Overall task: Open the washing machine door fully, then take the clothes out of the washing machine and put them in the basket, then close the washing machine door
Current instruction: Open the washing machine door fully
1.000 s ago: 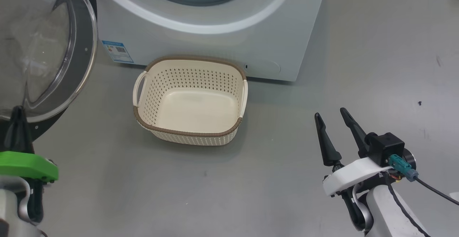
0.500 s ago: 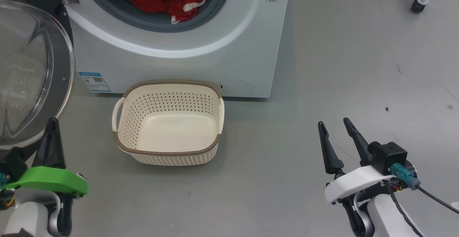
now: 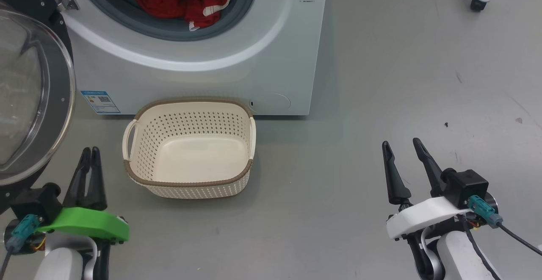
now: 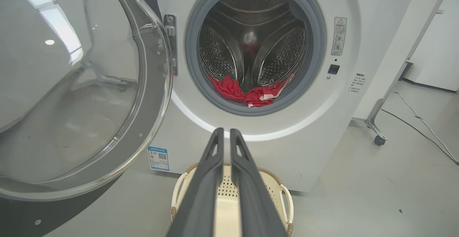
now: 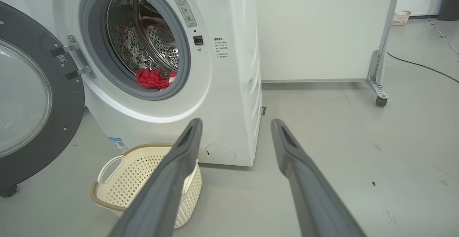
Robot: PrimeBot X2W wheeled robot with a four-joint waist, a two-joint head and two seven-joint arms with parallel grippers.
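Note:
The washing machine (image 3: 237, 64) (image 4: 308, 129) (image 5: 233, 68) stands open, its door (image 3: 38, 98) (image 4: 71, 97) (image 5: 32, 97) swung wide to the left. Red clothes (image 3: 178, 0) (image 4: 251, 91) (image 5: 152, 79) lie at the drum's front lip. The empty cream basket (image 3: 188, 148) (image 4: 283, 194) (image 5: 122, 172) sits on the floor before the machine. My left gripper (image 3: 89, 152) (image 4: 226, 133) is shut on nothing, low beside the door's rim and left of the basket. My right gripper (image 3: 401, 145) (image 5: 235, 122) is open and empty, well right of the basket.
Grey floor (image 3: 381, 81) stretches to the right of the machine. A white panel on a castor frame (image 5: 378, 86) (image 4: 376, 136) stands behind it, a cable (image 5: 423, 66) trails across the floor, and a dark bin (image 5: 448, 7) stands far off.
The head camera has tilted up and shifted, bringing the drum and clothes into view. My left gripper has come away from the door's rim toward the basket, still shut.

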